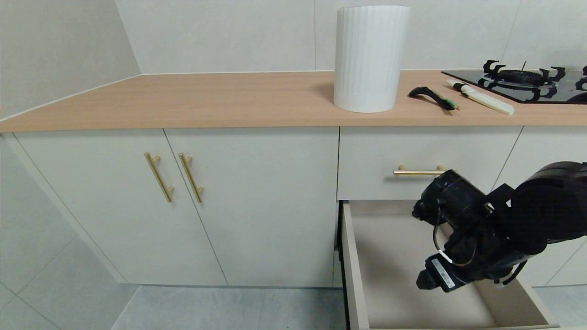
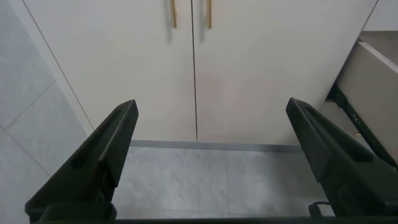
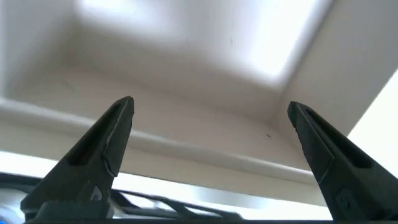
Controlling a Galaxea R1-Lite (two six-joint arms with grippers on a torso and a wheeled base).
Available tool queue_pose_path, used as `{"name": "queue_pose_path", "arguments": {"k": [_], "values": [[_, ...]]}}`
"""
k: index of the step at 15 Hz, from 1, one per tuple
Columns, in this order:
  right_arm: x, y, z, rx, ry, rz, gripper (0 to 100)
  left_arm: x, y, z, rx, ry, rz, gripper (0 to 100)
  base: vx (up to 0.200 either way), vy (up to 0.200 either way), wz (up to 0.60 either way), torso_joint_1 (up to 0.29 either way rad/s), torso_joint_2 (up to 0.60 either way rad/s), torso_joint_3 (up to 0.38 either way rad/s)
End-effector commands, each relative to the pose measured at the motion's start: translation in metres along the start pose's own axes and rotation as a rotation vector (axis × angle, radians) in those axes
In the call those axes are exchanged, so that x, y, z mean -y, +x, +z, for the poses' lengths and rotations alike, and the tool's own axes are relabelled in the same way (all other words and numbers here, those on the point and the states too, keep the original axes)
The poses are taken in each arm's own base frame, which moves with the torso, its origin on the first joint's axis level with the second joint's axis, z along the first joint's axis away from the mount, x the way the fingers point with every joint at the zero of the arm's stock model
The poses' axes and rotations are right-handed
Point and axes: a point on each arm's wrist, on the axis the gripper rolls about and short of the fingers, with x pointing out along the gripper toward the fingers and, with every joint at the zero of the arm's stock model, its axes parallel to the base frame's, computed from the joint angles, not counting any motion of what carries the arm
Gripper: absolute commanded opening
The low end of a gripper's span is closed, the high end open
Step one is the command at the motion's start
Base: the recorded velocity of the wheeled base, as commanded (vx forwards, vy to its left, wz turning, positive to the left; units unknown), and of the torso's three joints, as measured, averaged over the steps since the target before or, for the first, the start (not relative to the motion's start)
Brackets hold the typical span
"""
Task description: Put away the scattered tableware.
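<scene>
Head view: one peeler [image 1: 433, 97] and one knife [image 1: 481, 97] lie on the counter [image 1: 229, 101].
One drawer [image 1: 353, 261] stands open below; my right gripper [image 3: 211, 155] hangs over it, spread and empty, my left gripper [image 2: 211, 162] spread and empty too.

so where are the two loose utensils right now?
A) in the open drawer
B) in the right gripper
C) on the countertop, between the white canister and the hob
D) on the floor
C: the black utensil and the white utensil lie on the countertop, between the white canister and the hob; the drawer looks bare and the right gripper is open, holding nothing.
</scene>
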Motion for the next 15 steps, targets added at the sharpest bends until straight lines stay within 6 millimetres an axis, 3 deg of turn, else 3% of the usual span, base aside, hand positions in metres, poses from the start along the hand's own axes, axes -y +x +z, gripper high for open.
{"name": "queue_pose_path", "arguments": {"k": [1,2,4,13,15], "values": [[0.004,-0.014,0.007,0.064,0.037,0.013,100,0.000,0.000,0.000,0.000,0.000,0.000,100,0.000,0.000,0.00,0.000,0.00,0.000],[0.014,-0.020,0.018,0.185,0.115,0.020,100,0.000,0.000,0.000,0.000,0.000,0.000,100,0.000,0.000,0.00,0.000,0.00,0.000],[0.023,-0.023,0.024,0.252,0.162,0.018,100,0.000,0.000,0.000,-0.002,0.000,0.000,100,0.000,0.000,0.00,0.000,0.00,0.000],[0.033,-0.034,0.029,0.370,0.215,0.006,100,0.000,0.000,0.000,0.000,0.000,0.002,100,0.000,0.000,0.00,0.001,-0.01,-0.005],[0.035,-0.035,0.029,0.375,0.219,0.002,100,0.000,0.000,0.000,0.000,0.000,0.000,100,0.000,0.000,0.00,0.058,-0.30,-0.234]]}}
